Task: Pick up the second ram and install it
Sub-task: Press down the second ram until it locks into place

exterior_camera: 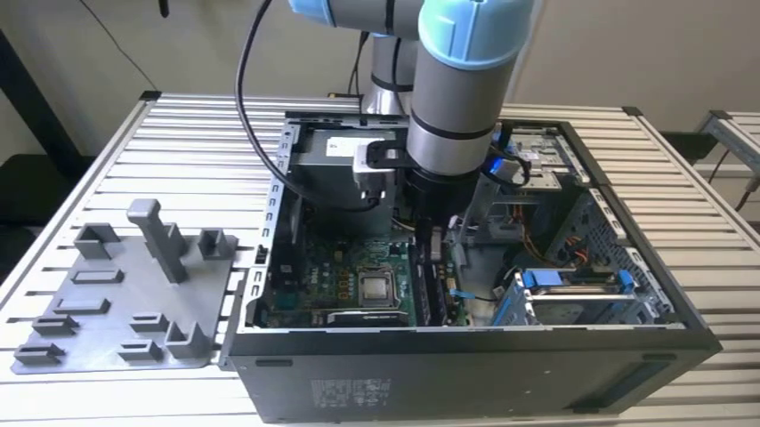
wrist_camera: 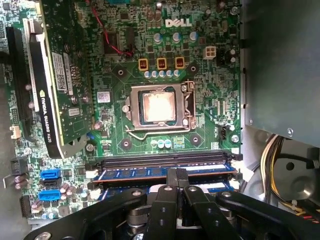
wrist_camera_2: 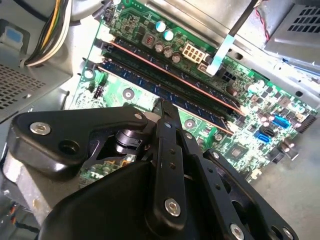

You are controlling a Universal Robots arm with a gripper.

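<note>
Dark blue-labelled, the second ram lies lengthwise in the motherboard slot, its long axis horizontal across the lower frame, with the gripper clenched directly above its edge.

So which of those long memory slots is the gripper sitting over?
The gripper sits at the blue slots already holding a stick, on the side away from the processor socket. The black slot nearer the socket looks empty.
</note>
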